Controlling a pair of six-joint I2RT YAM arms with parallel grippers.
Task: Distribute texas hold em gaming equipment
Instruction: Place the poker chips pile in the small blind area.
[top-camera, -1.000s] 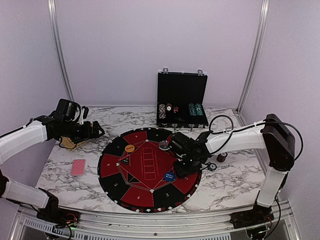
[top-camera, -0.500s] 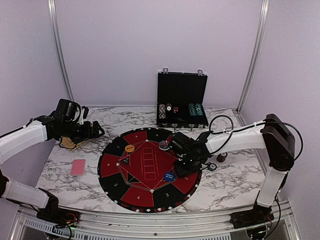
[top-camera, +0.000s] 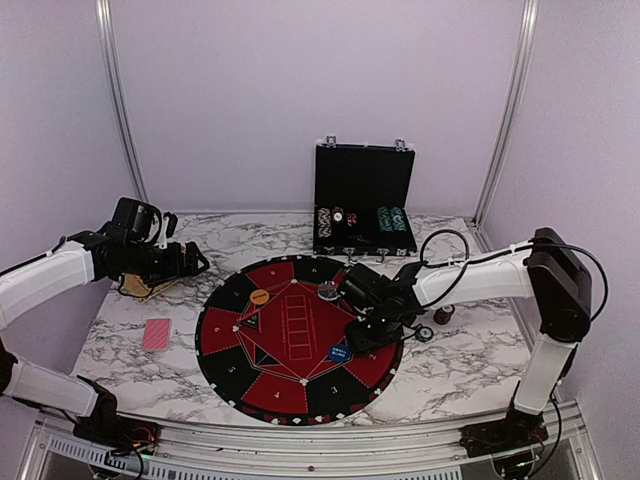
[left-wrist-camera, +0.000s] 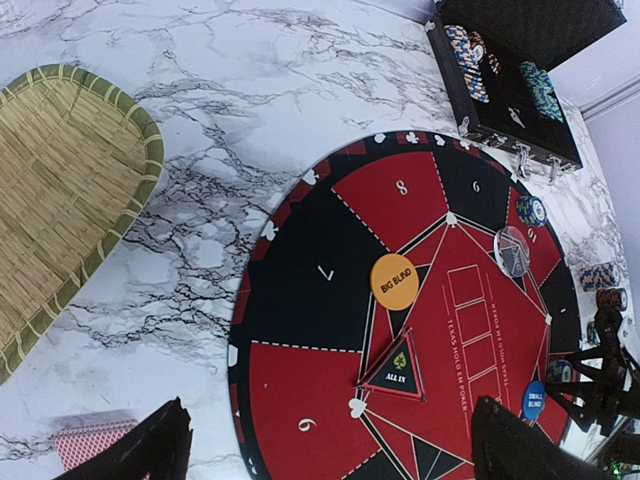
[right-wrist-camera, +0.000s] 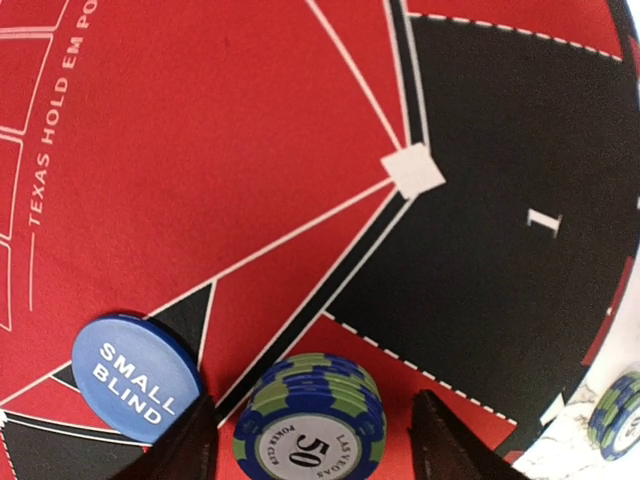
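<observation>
**A:** Two pincers, so how does each stand?

**B:** The right gripper (right-wrist-camera: 312, 450) is parted. Its fingers (right-wrist-camera: 190, 445) straddle a blue-and-green chip stack (right-wrist-camera: 310, 420) with a gap on either side, so it has hold of nothing. The left gripper (top-camera: 195, 262) is spread wide and bare. It hangs over the marble table (top-camera: 250, 235), at about ten o'clock from the mat.

**A:** Where does that stack sit?

**B:** On the round mat (top-camera: 275, 395), near its three o'clock rim in the overhead view. The blue disc (right-wrist-camera: 135, 375), marked SMALL BLIND, lies just beside it and apart from it.

**A:** And the other pieces?

**B:** The orange disc (top-camera: 260, 297) lies at ten o'clock from the mat's centre, and the clear disc (top-camera: 327, 290) at one. A red-backed card (top-camera: 157, 334) lies off the mat at nine o'clock. More chips (top-camera: 443, 314) stand on the marble past three o'clock. The black case (top-camera: 364, 185) stands open beyond the rim at about one o'clock, with rows of chips in its base. A woven tray (left-wrist-camera: 60, 190) lies under the left arm.
</observation>
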